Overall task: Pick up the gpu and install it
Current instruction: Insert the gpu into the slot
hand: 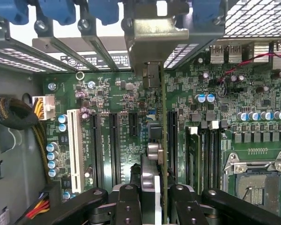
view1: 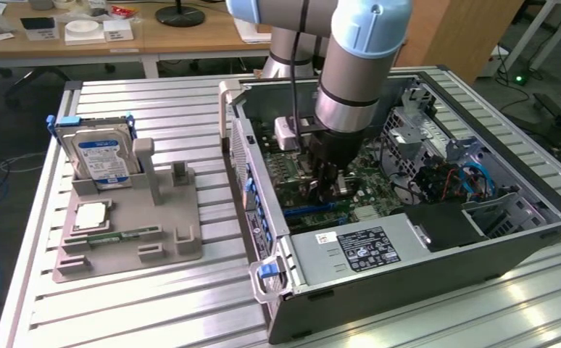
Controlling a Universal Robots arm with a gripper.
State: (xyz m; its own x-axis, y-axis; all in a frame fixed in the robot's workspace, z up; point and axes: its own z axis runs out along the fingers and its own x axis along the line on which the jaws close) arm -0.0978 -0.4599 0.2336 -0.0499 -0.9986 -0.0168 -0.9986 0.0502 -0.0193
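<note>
Exterior view, from its left to its right: a grey tray point(view1: 126, 239) sits on a slatted metal table point(view1: 116, 312). A hard drive point(view1: 101, 161) with a blue label stands upright at the tray's far end; a processor chip point(view1: 89, 215) and a thin memory stick point(view1: 126, 234) lie flat nearer the front. Just right of the tray is an open computer case point(view1: 406, 239), lying on its side with the motherboard point(view1: 358, 181) facing up. A power supply point(view1: 358, 250) fills the case's near corner. The robot arm point(view1: 358, 65) reaches straight down into the case, and its gripper point(view1: 327, 190) is low over the board, among the expansion slots. Blue and orange cables point(view1: 459, 181) lie further right inside the case.

Wrist view: the gripper point(hand: 154, 197) is partly closed, its black fingers point(hand: 129, 201) clamped on either side of the gpu point(hand: 162, 140). The card is seen edge-on, as a thin green strip standing upright on the motherboard point(hand: 112, 93) between black slots point(hand: 114, 145). Its silver bracket point(hand: 154, 42) meets the case's rear wall, beside a row of blue clips point(hand: 61, 9). A white slot point(hand: 75, 150) lies to one side, the empty processor socket point(hand: 257, 180) to the other.
</note>
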